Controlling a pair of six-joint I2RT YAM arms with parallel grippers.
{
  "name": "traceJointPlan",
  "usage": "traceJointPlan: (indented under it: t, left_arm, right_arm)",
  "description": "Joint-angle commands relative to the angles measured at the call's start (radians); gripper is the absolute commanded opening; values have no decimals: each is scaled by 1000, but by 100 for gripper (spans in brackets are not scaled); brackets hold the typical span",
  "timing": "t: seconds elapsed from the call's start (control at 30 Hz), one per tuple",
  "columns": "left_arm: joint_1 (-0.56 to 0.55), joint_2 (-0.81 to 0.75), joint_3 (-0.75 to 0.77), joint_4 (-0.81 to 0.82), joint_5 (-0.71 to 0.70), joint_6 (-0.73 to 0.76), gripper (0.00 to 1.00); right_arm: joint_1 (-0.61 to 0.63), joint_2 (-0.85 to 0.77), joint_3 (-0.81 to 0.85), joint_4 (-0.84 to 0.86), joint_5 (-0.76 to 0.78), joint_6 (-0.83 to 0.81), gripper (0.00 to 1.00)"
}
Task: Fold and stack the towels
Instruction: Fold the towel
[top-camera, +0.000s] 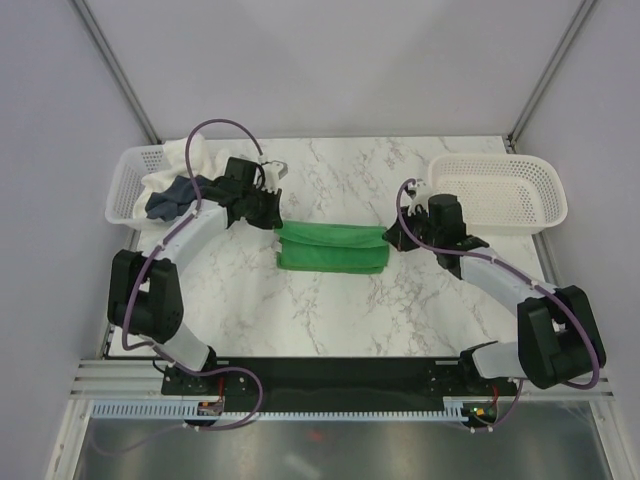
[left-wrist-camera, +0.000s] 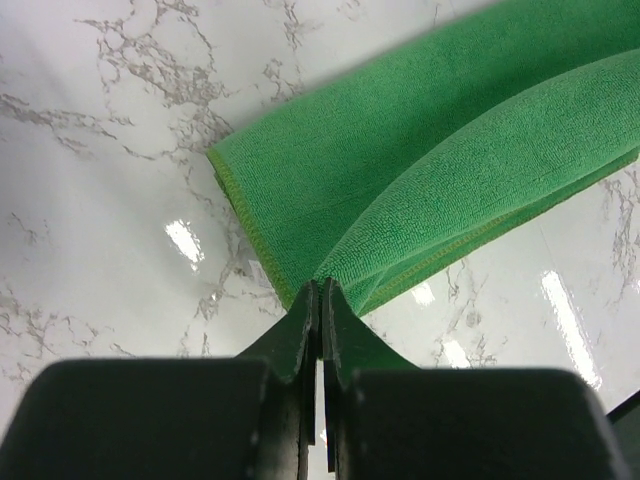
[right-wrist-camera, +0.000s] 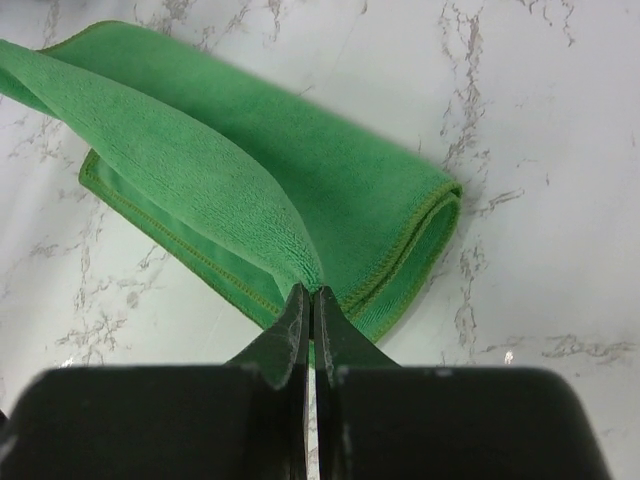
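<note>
The work surface is a white marble-patterned table (top-camera: 330, 320) enclosed by plain pale walls. The green towel (top-camera: 332, 247) lies folded at mid-table, directly between the two sets of jaws.

The left gripper (left-wrist-camera: 319, 292) has its jaws pressed together on a raised edge of the towel's upper layer. The right gripper (right-wrist-camera: 308, 296) pinches the opposite end likewise.

Outboard of the left jaws, the left basket (top-camera: 125, 195) holds the navy towel (top-camera: 168, 202) and the cream towel (top-camera: 195, 155), both partly hidden by the arm and the basket wall. Outboard of the right jaws stands the right basket (top-camera: 545, 205).

Only the overhead view shows the baskets, and in it the fingertips are hard to make out. Only the wrist views show the pinch, and each cuts off the towel's far end.
</note>
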Motion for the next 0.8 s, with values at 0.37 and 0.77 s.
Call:
traceJointPlan:
  t: [0.37, 0.77]
  left_arm:
    - [-33, -100, -136, 50, -6, -39, 2]
    - [-51, -100, -81, 49, -72, -110, 2]
  right_arm:
    - [67, -52, -104, 43, 68, 69, 0]
    - [70, -76, 7, 13, 206, 39, 0]
